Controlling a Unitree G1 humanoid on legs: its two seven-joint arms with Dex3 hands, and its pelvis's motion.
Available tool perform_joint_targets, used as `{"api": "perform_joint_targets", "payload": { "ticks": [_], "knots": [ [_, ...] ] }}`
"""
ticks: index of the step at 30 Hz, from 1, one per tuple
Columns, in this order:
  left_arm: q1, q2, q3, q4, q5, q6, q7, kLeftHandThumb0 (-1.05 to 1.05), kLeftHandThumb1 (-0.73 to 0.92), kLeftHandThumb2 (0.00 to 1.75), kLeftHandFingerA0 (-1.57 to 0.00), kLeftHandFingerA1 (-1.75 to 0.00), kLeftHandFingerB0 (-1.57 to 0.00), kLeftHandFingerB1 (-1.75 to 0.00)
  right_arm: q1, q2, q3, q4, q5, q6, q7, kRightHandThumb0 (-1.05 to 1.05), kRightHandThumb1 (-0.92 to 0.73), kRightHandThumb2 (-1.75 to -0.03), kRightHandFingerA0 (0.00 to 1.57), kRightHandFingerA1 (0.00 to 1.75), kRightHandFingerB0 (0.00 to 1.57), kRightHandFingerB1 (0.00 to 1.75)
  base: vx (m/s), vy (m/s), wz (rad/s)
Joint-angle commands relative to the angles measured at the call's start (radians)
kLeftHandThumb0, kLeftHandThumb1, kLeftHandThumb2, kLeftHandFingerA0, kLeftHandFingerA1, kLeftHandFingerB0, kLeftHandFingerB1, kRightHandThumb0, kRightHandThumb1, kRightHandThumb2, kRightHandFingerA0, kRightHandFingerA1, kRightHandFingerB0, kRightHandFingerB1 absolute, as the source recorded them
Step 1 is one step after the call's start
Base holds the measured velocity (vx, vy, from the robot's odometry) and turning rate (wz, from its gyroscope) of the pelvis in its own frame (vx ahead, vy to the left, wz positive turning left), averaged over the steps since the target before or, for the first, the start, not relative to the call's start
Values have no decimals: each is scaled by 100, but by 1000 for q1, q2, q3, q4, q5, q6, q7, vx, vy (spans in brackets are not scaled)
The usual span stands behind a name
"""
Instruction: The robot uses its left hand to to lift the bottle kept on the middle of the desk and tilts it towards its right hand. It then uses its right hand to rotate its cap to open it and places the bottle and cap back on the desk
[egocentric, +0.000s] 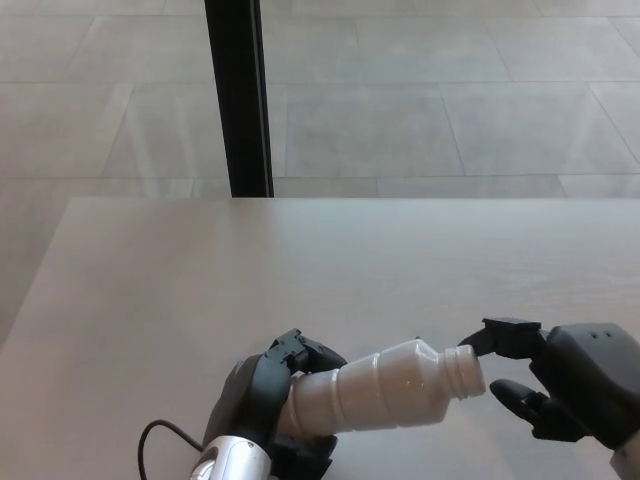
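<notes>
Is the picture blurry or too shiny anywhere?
Head view: mostly sharp and evenly lit; the white bottle in the left hand shows a soft highlight, not harsh glare; the right hand is dark, so its detail is hard to read; the desk carries only faint shadows.
</notes>
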Motion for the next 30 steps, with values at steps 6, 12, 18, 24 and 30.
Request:
{"api": "perform_joint_targets", "payload": {
  "ticks": [6,12,18,24,30],
  "knots": [
    [10,10,0,21,3,-1,22,12,88,104,-96,-175,-64,-134,-21,11,6,19,-3,-123,-169,-23,-66,-82,95,171,79,103,0,0,0],
    [18,-1,18,22,-18,-32,31,12,86,109,-99,-175,-64,-134,-11,11,6,-20,14,-96,-128,-22,-67,-81,98,169,83,95,0,0,0],
    [0,16,3,26,-4,-6,15,12,84,113,-97,-175,-64,-134,3,-7,26,-45,21,-53,-31,-47,-52,-57,115,132,40,35,0,0,0],
    [0,35,-2,29,5,-22,10,14,84,111,-98,-175,-65,-134,16,-54,43,-82,44,-13,104,-66,-45,-59,92,171,22,33,0,0,0],
    [-4,25,7,19,1,8,10,13,80,113,-76,-175,-55,-149,16,-101,60,-92,57,4,193,-83,-38,-65,87,167,11,35,0,0,0]
  ]
}}
